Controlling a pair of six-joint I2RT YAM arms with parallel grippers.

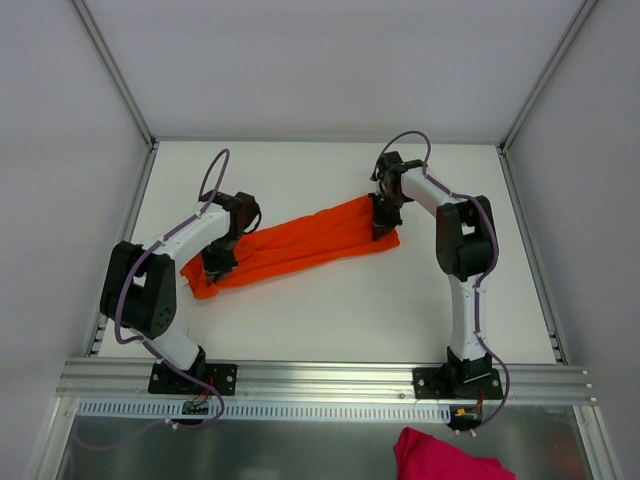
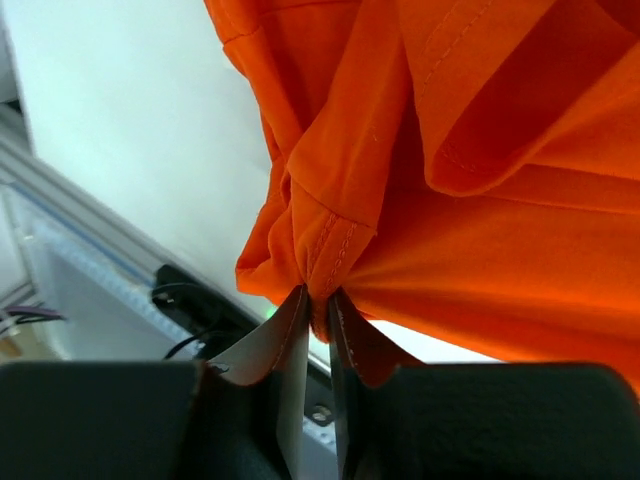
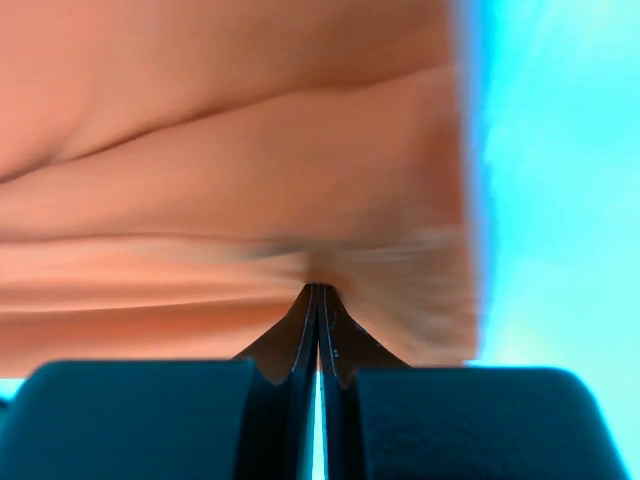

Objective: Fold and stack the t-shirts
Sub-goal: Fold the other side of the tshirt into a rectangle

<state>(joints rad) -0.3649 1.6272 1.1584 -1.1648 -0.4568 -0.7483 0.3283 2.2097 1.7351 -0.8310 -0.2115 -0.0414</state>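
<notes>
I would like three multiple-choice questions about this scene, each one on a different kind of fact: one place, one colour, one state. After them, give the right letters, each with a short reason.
1. Where does the orange t-shirt lie?
A. In a heap at the far left corner
B. As a long strip on the white table, between the left arm and the right arm
C. Hanging from the far wall

2. What colour is the cloth on the near side of the rail?
A. Green
B. Pink
C. Grey

3. How do the right jaws stand?
A. Wide open above the table
B. Shut on nothing, away from the shirt
C. Shut on the t-shirt's edge

Answers:
1 B, the top view shows the strip running from one arm to the other.
2 B, it is bright pink.
3 C, the right wrist view shows the jaws pressed together with fabric puckered at their tips.
</notes>
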